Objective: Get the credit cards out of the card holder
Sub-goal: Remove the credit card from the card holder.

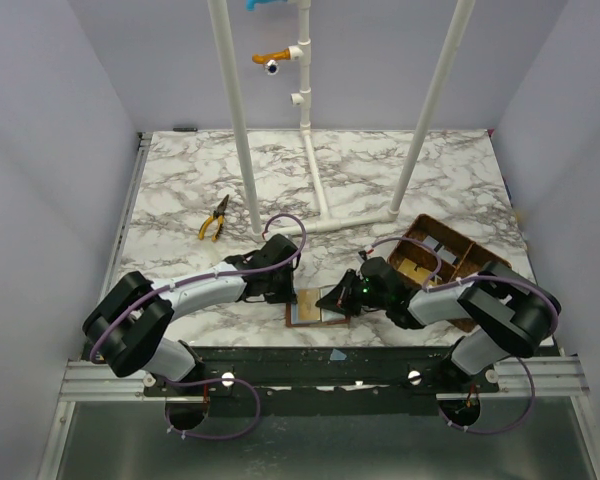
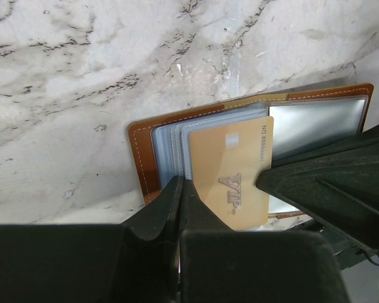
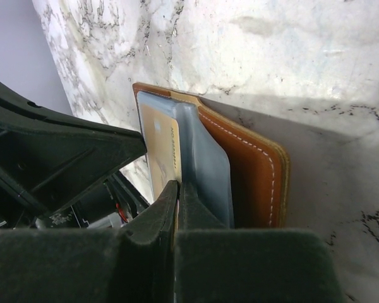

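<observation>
The brown card holder (image 1: 308, 312) lies open at the table's near edge, between both grippers. In the left wrist view its brown cover (image 2: 142, 158) holds blue-grey clear pockets, and a yellowish credit card (image 2: 234, 170) marked VIP sticks partly out of one. My left gripper (image 2: 180, 189) is shut on the lower edge of the pockets; in the top view it (image 1: 285, 292) is at the holder's left side. My right gripper (image 3: 178, 189) is shut on the edge of the yellowish card (image 3: 159, 151), beside the brown cover (image 3: 259, 170); in the top view it (image 1: 338, 300) is at the holder's right. Other cards are hidden.
A brown woven divided basket (image 1: 445, 255) stands at the right, behind my right arm. Yellow-handled pliers (image 1: 215, 218) lie at the left middle. White pipe posts (image 1: 242, 120) rise from the table's middle and back. The table's front edge is just below the holder.
</observation>
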